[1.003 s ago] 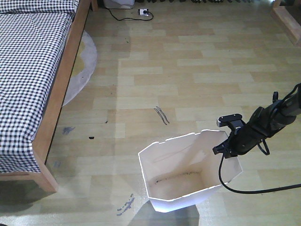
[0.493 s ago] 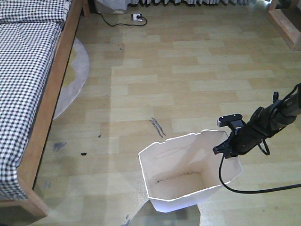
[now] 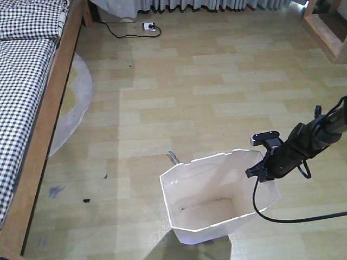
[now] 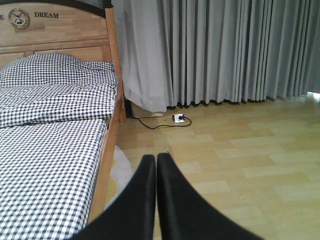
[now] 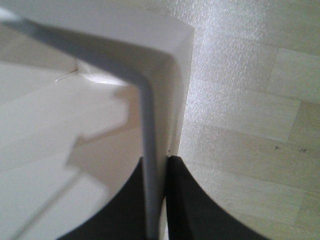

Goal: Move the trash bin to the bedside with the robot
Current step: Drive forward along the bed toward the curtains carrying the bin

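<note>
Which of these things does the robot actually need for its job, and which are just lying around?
Job: bin, right claw gripping its rim.
Lying about: rug, power strip, curtains.

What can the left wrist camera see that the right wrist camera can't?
Only the left wrist view shows the bed with checked bedding, the grey curtains, a power strip on the floor, and the left hand shut on nothing. Only the right wrist view shows the trash bin, its thin white wall pinched by the right hand. Both show the light wooden floor and two black fingers at the bottom.
</note>
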### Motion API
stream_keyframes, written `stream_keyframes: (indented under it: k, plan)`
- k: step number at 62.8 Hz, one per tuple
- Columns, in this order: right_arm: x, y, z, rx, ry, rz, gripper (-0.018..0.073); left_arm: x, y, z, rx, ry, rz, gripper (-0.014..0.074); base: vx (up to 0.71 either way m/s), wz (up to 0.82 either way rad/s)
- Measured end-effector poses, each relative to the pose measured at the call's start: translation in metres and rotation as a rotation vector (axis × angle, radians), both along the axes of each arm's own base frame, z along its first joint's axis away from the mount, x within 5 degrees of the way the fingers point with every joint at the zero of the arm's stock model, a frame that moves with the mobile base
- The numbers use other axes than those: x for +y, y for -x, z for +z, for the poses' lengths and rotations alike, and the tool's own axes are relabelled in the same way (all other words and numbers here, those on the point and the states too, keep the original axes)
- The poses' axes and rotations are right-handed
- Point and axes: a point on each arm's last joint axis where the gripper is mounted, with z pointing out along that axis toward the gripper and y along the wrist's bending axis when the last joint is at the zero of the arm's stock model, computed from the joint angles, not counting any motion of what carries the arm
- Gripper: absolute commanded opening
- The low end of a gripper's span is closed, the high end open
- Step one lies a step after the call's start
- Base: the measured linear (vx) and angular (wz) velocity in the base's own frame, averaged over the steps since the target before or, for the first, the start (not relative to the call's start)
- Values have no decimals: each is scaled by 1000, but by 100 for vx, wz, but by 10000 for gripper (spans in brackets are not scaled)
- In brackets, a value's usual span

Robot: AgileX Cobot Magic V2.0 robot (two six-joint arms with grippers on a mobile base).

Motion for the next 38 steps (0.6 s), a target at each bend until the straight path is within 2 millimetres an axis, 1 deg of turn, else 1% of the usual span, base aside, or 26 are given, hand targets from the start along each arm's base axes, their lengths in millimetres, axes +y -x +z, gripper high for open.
stream_keyframes:
  k: [38]
  plan:
    - [0, 0, 0, -1, 1, 0, -5, 0, 0, 0, 0, 0, 0, -6, 25, 3]
